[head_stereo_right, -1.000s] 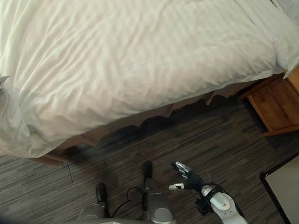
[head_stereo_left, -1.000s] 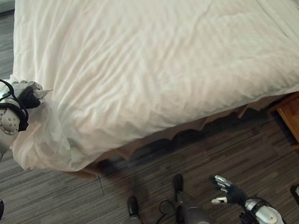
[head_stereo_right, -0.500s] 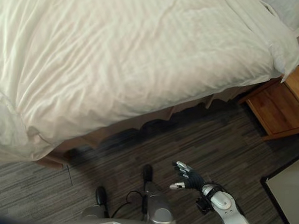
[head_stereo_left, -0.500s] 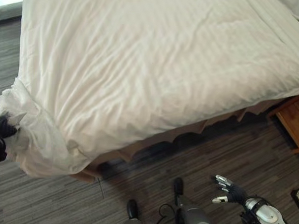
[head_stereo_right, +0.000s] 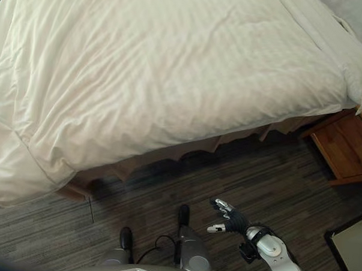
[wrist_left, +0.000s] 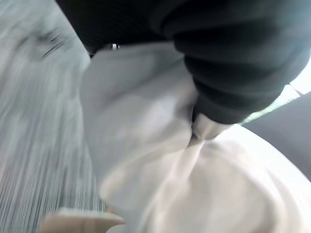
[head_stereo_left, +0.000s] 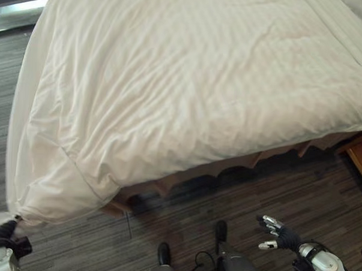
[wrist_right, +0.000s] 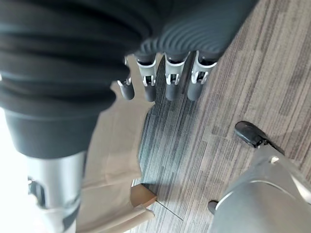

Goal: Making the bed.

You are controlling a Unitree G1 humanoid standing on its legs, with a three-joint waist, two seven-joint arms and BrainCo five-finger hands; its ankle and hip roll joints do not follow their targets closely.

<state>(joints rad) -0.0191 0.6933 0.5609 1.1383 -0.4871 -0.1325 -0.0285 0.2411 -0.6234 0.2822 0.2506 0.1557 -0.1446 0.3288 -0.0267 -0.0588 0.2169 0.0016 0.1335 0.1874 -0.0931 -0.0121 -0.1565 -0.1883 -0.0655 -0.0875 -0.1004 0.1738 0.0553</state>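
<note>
the white duvet (head_stereo_left: 195, 88) covers the bed, its long axis running from the near left corner toward the far right. its near left corner (head_stereo_left: 43, 192) hangs off the mattress, bunched and low, just above the grey floor (head_stereo_left: 183, 231).

the left hand (head_stereo_left: 1, 232) sits at the lower left edge of the left eye view, directly below that hanging corner. in the left wrist view, white cloth (wrist_left: 146, 145) is gathered against the dark cover of the hand; the fingers are hidden in the fabric, so their state cannot be read.

the right hand (head_stereo_right: 228, 217) hovers over the floor on the near right, fingers relaxed and spread, holding nothing, well apart from the duvet edge.

judgement: the left hand is the nearer one to the corner, so any further pull or straightening along the left edge falls to it.
</note>
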